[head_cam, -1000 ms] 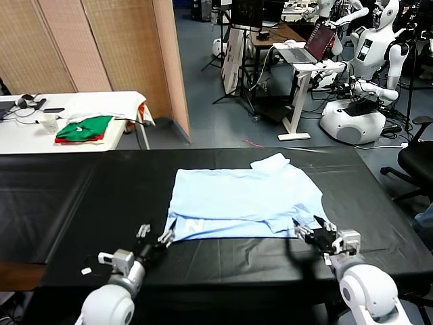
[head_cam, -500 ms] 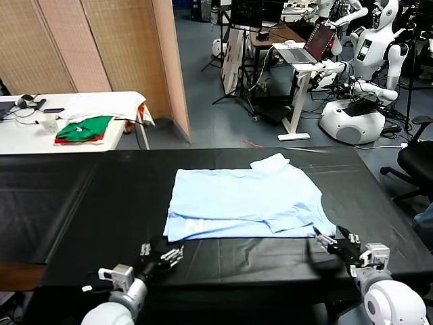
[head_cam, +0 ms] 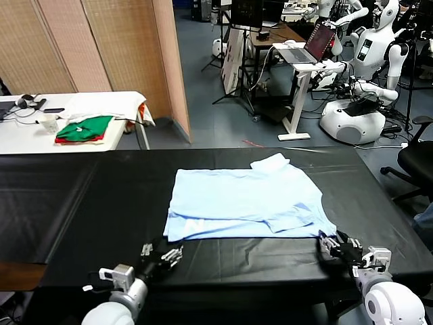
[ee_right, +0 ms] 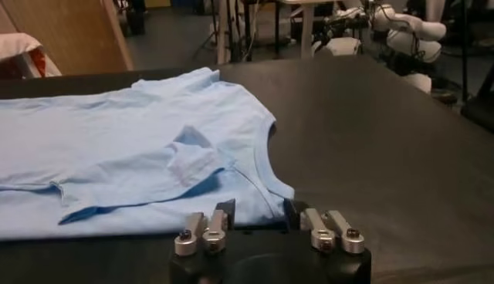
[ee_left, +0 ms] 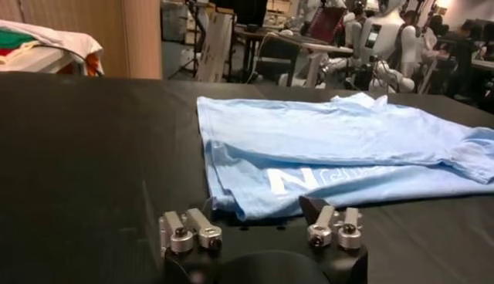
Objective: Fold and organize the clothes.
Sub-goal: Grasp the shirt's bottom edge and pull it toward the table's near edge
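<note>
Since a second earlier both hands had drawn back off the shirt's near corners toward the robot, and the right one had begun to close. There were two hands and one pale blue shirt (head_cam: 247,202); on a white side desk (head_cam: 20,135) off to the left sat one small pile of green-and-red folded garments (head_cam: 84,128). The left hand (head_cam: 161,256) sat low over the black desk (head_cam: 88,203) just short of the shirt's near left corner, where a white printed logo (ee_left: 297,180) showed; its fingers (ee_left: 187,229) stood wide apart with nothing between them. The right hand (head_cam: 340,245) sat just off the near right corner, beside the collar and a folded sleeve (ee_right: 189,163), its fingers (ee_right: 207,229) drawn closer together yet with a gap left, and it too gripped nothing. The shirt lay spread on the middle of the desk, folded over on itself along the near edge, its collar (head_cam: 269,162) at the right end, clear of both hands though close to them. The desk top was covered in a dark, slightly glossy sheet. Behind it stood tan woven partition panels (head_cam: 88,44), a grey floor, a stand with an open laptop (head_cam: 318,42), and several white humanoid robots (head_cam: 369,61) parked at the far right.
</note>
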Controlling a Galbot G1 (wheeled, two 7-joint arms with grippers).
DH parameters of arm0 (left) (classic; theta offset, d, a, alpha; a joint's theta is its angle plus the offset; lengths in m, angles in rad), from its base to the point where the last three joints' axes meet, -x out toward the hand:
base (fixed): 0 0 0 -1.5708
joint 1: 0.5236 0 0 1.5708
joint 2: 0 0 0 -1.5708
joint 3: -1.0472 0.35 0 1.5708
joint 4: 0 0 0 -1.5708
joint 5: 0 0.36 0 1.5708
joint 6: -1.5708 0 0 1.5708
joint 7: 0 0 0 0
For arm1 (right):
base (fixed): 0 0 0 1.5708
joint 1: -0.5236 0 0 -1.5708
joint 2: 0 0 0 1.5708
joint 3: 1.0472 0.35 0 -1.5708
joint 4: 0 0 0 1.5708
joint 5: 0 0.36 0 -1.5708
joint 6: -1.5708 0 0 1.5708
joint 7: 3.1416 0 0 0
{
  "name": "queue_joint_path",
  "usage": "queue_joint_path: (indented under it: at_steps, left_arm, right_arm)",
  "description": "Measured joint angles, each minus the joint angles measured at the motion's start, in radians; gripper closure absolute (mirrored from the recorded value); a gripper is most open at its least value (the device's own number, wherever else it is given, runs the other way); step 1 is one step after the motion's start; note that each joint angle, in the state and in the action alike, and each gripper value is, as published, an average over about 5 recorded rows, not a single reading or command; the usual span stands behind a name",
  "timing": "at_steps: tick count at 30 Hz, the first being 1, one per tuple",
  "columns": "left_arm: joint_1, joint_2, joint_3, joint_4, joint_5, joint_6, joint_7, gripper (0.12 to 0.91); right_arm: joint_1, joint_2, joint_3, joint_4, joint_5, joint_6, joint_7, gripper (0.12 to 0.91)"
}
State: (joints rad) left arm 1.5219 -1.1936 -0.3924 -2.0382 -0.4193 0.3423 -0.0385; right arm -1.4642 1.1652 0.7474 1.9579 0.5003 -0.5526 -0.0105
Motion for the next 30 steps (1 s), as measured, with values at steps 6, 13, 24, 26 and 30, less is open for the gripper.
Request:
queue_joint_path:
  at_steps: [6,13,24,26,30]
  left_arm:
    - [0.002,0.002,0.002,0.003,0.007,0.001,0.000,0.869]
    - [0.039,0.033,-0.019,-0.033,0.112,-0.003,-0.023,0.886]
    - [0.158,0.070,-0.097,-0.106,0.216,-0.005,-0.051,0.886]
    - [0.189,0.065,-0.111,-0.121,0.231,-0.003,-0.053,0.886]
    - [0.257,0.047,-0.139,-0.151,0.258,-0.002,-0.054,0.886]
  right_arm:
    - [-0.005,0.000,-0.009,0.013,0.004,0.000,-0.001,0.882]
    - [-0.045,-0.016,-0.034,0.075,0.025,-0.040,0.024,0.885]
    - [-0.099,-0.064,-0.069,0.155,0.022,-0.131,0.055,0.885]
    - [-0.109,-0.075,-0.072,0.163,0.022,-0.134,0.054,0.885]
    - [-0.127,-0.093,-0.075,0.175,0.022,-0.136,0.052,0.885]
